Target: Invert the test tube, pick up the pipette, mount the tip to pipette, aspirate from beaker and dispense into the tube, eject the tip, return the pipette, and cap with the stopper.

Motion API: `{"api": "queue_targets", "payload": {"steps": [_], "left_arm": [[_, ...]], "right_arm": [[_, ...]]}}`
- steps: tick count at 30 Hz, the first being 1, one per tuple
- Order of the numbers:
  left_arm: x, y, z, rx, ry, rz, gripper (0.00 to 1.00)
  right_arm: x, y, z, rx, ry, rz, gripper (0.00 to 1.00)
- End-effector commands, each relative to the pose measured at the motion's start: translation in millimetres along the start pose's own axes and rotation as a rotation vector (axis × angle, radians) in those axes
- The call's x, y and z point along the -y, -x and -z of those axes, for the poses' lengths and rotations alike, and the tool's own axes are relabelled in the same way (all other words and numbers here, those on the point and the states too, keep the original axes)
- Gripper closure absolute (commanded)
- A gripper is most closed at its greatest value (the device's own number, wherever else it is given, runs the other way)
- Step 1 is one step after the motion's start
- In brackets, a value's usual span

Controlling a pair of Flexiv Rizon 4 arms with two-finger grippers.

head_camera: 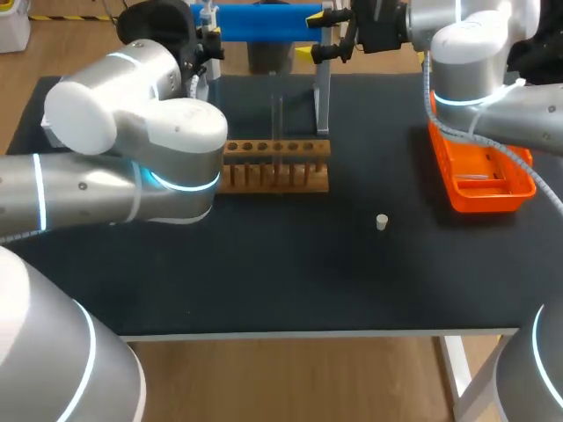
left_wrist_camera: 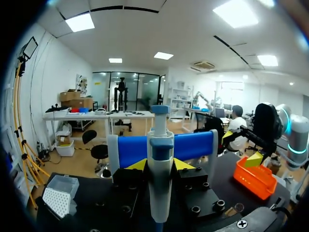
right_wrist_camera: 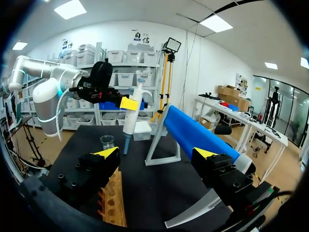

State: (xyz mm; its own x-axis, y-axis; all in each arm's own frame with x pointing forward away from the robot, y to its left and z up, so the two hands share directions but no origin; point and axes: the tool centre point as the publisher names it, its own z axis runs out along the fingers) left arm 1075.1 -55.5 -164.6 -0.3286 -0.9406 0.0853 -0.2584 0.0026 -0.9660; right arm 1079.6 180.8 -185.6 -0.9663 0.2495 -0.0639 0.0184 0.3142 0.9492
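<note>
Clamped from both sides between the left gripper (left_wrist_camera: 161, 165) fingers: the pipette (left_wrist_camera: 160, 145), upright, just before the blue stand (left_wrist_camera: 193, 145), at 11 o'clock from the wooden rack (head_camera: 275, 165). Over at 1 o'clock, right gripper (right_wrist_camera: 156, 153) spread wide, gripping nothing. Down at 4 o'clock from the wooden rack, stopper (head_camera: 382, 221) sitting on the table (head_camera: 264, 272).

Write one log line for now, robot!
left gripper: shut on pipette | right gripper: open, empty | stopper: loose on table

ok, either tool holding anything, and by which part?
Left tool clamps the pipette on its pale body, just under the blue collar. Right tool is open, holding nothing.
</note>
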Motion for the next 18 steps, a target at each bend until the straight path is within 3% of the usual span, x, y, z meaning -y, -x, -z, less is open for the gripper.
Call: {"api": "queue_targets", "payload": {"steps": [1,18], "left_arm": [[5.6,-1.2,-10,0.024,0.018,0.001,1.00],[2.8,11.0,-32,0.081,0.066,0.020,1.00]], "right_arm": [[0,-1,1,0.003,0.001,0.000,0.00],[0,-1,1,0.003,0.001,0.000,0.00]]}}
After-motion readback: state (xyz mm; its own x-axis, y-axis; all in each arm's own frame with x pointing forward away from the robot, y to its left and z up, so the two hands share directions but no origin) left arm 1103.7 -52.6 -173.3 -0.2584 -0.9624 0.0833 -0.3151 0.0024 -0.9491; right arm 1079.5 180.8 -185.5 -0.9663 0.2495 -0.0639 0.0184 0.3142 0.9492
